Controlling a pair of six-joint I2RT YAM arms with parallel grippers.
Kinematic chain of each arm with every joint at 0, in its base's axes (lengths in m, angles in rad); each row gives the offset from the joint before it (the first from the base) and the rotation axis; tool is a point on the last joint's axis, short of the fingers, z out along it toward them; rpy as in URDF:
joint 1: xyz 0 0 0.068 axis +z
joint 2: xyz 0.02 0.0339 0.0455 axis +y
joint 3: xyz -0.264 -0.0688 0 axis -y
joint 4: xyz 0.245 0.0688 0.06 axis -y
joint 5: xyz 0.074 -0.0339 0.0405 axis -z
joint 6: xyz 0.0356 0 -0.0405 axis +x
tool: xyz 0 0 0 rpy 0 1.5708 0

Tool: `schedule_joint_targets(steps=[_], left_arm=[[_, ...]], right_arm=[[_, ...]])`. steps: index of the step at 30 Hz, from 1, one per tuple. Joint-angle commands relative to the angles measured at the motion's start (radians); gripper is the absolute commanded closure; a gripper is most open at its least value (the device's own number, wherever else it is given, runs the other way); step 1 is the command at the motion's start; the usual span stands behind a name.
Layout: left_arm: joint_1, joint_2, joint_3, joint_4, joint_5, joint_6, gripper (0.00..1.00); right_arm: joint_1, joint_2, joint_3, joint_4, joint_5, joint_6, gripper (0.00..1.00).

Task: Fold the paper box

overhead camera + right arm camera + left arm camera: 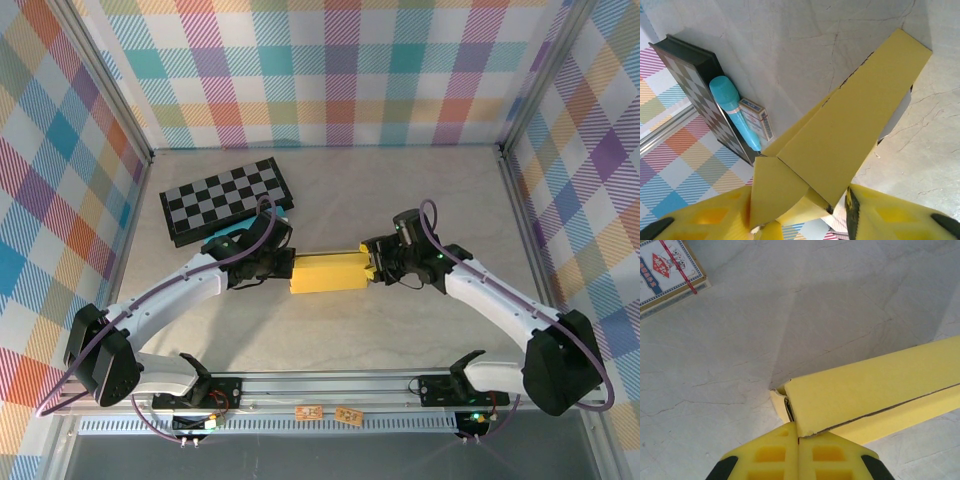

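Observation:
The paper box is a long yellow cardboard box held up above the middle of the table between the two grippers. My left gripper is at its left end. In the left wrist view its yellow fingers are pressed together, and the corner of the paper box sits right at their tips; I cannot tell whether a thin flap is pinched. My right gripper is at the right end. Its jaws stand apart around the box's end flap, which touches the left finger while a gap remains at the right finger.
A black-and-white checkered board lies at the back left, with a teal tube and a pack of cards along its near edge, close behind the left gripper. Plaid walls enclose the table on three sides.

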Motion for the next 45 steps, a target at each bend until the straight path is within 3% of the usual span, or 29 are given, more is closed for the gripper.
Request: schedule_joint_targets(steps=[1,6,12,22,25,28,32,40,45], left_arm=[[-0.024,0.015,-0.037,-0.14,0.081,-0.053,1.0],[-0.024,-0.016,-0.026,-0.135,0.105,-0.099,0.94],[-0.024,-0.062,0.004,-0.127,0.145,-0.203,0.71],[0.003,-0.213,0.005,-0.129,0.148,-0.621,0.49],[0.007,-0.269,-0.073,-0.057,0.134,-0.844,0.45],[0.008,-0.318,-0.184,0.117,0.114,-1.077,0.44],[0.008,-0.295,-0.21,0.202,0.088,-1.276,0.4],[-0.002,-0.241,-0.253,0.381,0.076,-1.445,0.4],[-0.01,-0.261,-0.231,0.25,0.095,-1.466,0.42]], right_arm=[[-0.003,-0.001,-0.058,-0.107,0.026,-0.03,0.57],[-0.002,0.006,-0.061,-0.124,0.037,-0.041,0.61],[-0.002,0.016,-0.065,-0.132,0.037,-0.046,0.62],[-0.001,0.022,-0.06,-0.135,0.035,-0.047,0.64],[0.0,0.028,-0.056,-0.131,0.033,-0.047,0.65],[0.003,0.033,-0.052,-0.13,0.029,-0.052,0.65],[0.003,0.033,-0.053,-0.129,0.029,-0.052,0.66],[0.002,0.028,-0.05,-0.131,0.031,-0.05,0.66],[0.003,0.032,-0.048,-0.13,0.029,-0.048,0.67]])
